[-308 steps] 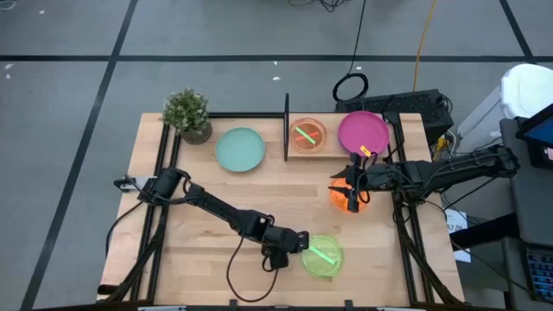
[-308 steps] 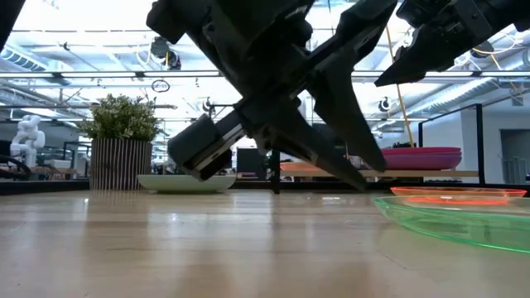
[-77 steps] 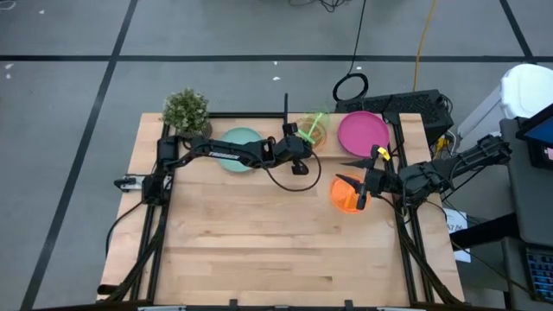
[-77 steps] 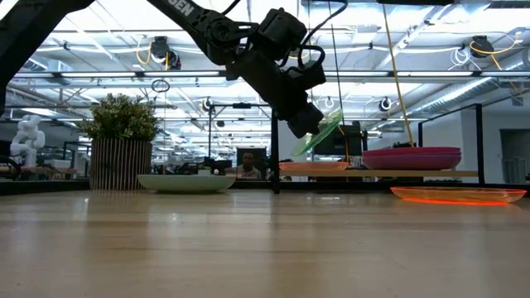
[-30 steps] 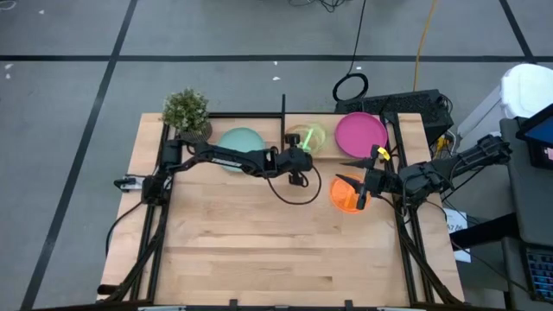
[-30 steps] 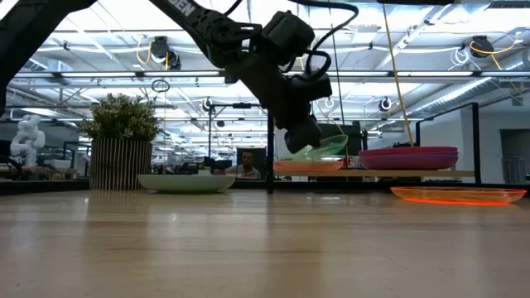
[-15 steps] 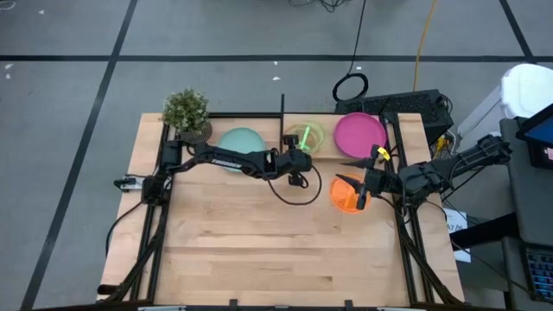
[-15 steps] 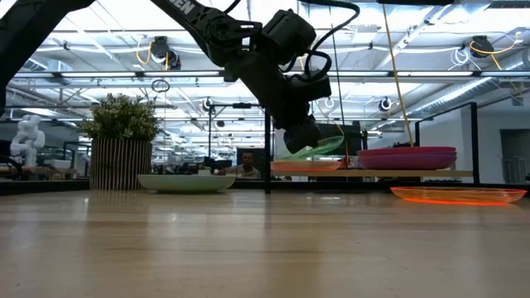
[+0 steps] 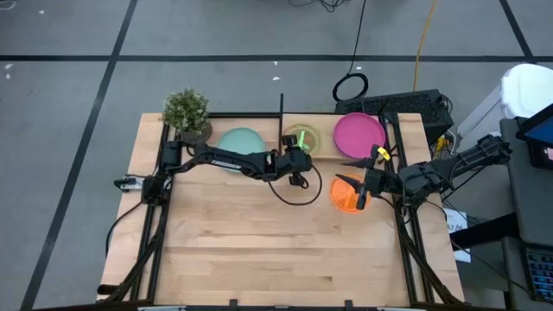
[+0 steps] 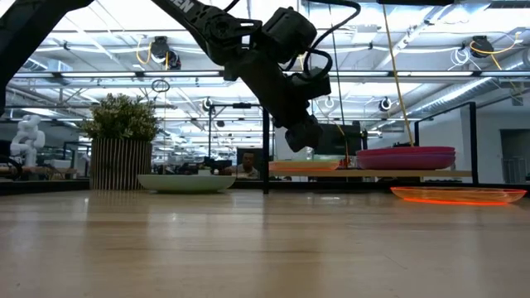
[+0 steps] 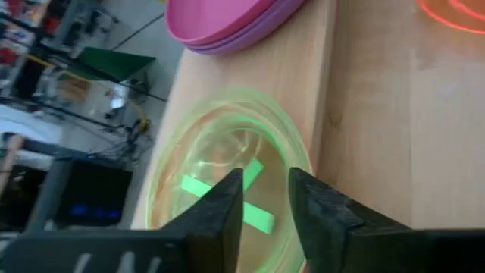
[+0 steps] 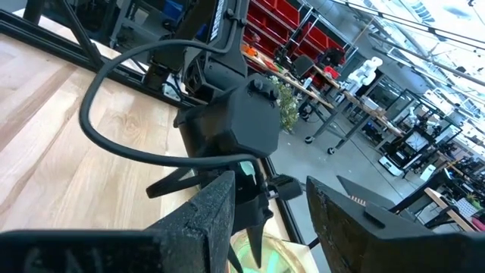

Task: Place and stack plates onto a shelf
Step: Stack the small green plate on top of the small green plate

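Your left gripper (image 9: 299, 149) has its fingers apart over the green plate (image 9: 303, 138), which lies on the shelf (image 9: 321, 151) at the table's far edge: release step. Back it off next. Your right gripper (image 9: 352, 183) waits, fingers apart, over the orange plate (image 9: 343, 195) by the right edge.

Green plate (image 9: 302, 138) flat on shelf (image 9: 321, 152), beside magenta stack (image 9: 360, 134).

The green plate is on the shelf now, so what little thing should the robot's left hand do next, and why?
Probably open a bit wider and back straight away. The green plate already lies flat on the shelf, on the plate under it, and the left hand sits at its rim with fingers slightly apart. Pulling back cleanly should avoid dragging it. The right hand waits by the orange plate.
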You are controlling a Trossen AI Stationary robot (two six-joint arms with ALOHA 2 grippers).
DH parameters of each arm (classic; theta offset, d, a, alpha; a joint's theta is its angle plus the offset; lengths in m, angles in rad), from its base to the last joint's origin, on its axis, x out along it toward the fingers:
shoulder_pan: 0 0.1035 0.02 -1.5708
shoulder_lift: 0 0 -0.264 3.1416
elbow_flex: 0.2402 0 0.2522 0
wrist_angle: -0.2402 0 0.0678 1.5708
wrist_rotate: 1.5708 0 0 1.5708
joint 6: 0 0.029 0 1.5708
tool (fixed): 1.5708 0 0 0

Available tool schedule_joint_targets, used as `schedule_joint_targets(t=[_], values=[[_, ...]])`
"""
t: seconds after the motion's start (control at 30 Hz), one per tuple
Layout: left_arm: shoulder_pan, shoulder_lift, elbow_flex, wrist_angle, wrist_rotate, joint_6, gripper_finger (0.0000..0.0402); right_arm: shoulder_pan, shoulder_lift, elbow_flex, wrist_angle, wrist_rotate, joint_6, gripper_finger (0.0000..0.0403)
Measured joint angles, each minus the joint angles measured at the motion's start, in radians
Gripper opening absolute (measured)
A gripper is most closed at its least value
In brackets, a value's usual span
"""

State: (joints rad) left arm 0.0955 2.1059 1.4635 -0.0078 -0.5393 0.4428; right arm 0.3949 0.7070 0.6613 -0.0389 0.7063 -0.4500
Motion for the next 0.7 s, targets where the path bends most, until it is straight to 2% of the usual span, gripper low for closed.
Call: schedule_joint_targets(t=[0.1,0.2,0.33,0.57,0.7], values=[[-0.02,-0.01,0.0,0.005,-0.06,0.019,0.0135,0.0,0.0,0.0,-0.004,0.0,0.0,0.0148],[-0.045,-0.03,0.0,0.017,-0.073,0.038,0.0142,0.0,0.0,0.0,-0.004,0.0,0.003,0.0148],[-0.07,-0.056,0.002,-0.011,-0.071,-0.04,0.0143,0.0,0.0,0.0,-0.01,0.0,0.004,0.0148],[-0.073,-0.052,0.001,-0.132,0.003,-0.137,0.014,0.0,0.0,0.001,-0.014,0.0,0.011,0.0148],[-0.072,-0.045,0.001,-0.169,0.038,-0.175,0.0107,0.0,0.0,0.001,-0.013,0.0,0.01,0.0148]])
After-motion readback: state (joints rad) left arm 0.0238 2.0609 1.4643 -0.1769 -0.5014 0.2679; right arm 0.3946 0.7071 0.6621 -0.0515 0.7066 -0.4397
